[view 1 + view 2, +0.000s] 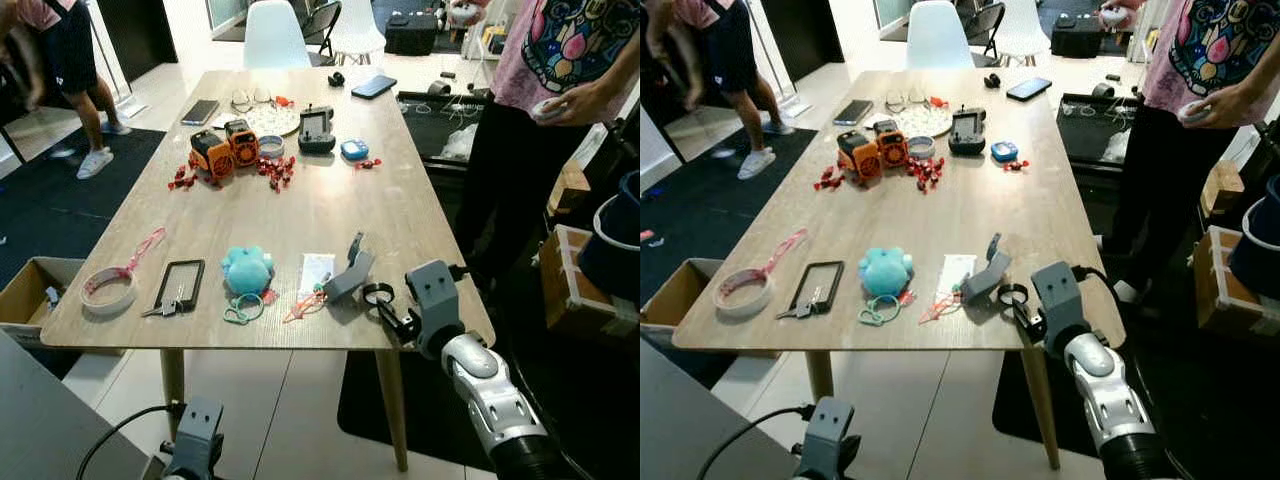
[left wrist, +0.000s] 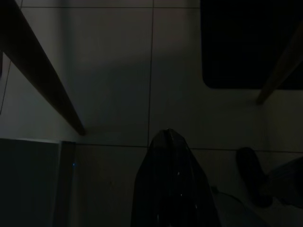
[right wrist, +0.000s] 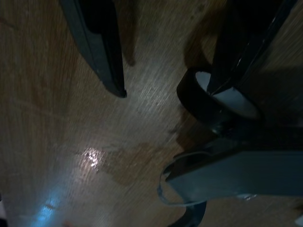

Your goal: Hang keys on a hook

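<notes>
Wooden table runs away from the robot across a tiled floor, with a white chair at its far end and two people standing by: one at the far left, one close along the right side in a patterned shirt.

On the near edge lie a tape roll, a black phone case with keys resting on its near end, a teal plush, a white card and a grey hook stand with its arm tilted upward. A black ring lies on the wood just right of the stand.

Right arm reaches forward and up from the lower right, silver forearm angled toward the table's near right corner, wrist block level with the tabletop. Right gripper sits at the table edge beside the ring; in the right wrist view its two black fingers are spread apart over the wood, one of them lying across the ring, nothing clamped between them. The keys lie well apart from it, over on the left.

Left arm hangs idle below the table edge; left gripper points at the dim floor, and whether its fingers are parted cannot be told.

Farther up the table are orange toy robots, scattered red pieces and a phone.
</notes>
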Motion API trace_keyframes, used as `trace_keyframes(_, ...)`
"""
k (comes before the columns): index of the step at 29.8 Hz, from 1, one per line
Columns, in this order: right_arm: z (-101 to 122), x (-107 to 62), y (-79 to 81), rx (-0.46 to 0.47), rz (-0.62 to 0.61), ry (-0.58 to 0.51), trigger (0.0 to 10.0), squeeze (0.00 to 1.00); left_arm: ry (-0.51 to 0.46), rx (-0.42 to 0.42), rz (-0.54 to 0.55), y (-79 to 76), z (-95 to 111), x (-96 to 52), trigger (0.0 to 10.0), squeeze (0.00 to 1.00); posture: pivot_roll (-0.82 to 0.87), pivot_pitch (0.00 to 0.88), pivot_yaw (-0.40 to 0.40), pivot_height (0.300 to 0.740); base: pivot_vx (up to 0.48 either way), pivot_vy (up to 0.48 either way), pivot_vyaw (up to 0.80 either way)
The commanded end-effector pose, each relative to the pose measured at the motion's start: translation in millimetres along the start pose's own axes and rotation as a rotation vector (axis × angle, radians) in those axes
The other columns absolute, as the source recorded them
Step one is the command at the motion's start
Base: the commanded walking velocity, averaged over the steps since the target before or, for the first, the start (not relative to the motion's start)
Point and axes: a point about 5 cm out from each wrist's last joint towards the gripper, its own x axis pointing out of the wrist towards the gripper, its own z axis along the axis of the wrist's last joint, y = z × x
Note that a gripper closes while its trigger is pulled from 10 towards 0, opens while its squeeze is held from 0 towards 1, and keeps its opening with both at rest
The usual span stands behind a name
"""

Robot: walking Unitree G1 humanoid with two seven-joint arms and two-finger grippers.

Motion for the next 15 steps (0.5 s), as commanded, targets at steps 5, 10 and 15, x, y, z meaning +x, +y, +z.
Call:
trace_keyframes(5,-21.1,-4.1,6.5,0.025,0.004,0.092,10.0,0.00,0.013,0.002,-0.003,-0.3,-2.8,-1.2,10.0,0.01,0.05,0.122,0.040,0.740,0.000,0.000,0.00)
trace_keyframes(10,-20.8,-3.0,6.9,0.040,0.000,0.086,0.0,0.00,0.014,0.003,-0.001,0.4,-2.8,-1.3,10.0,0.01,0.05,0.116,0.039,0.740,0.000,0.000,0.00)
trace_keyframes(15,-20.1,-2.2,6.3,0.039,-0.004,0.083,0.0,0.00,0.013,0.005,-0.001,0.7,-2.5,-1.1,10.0,0.01,0.05,0.114,0.039,0.740,0.000,0.000,0.00)
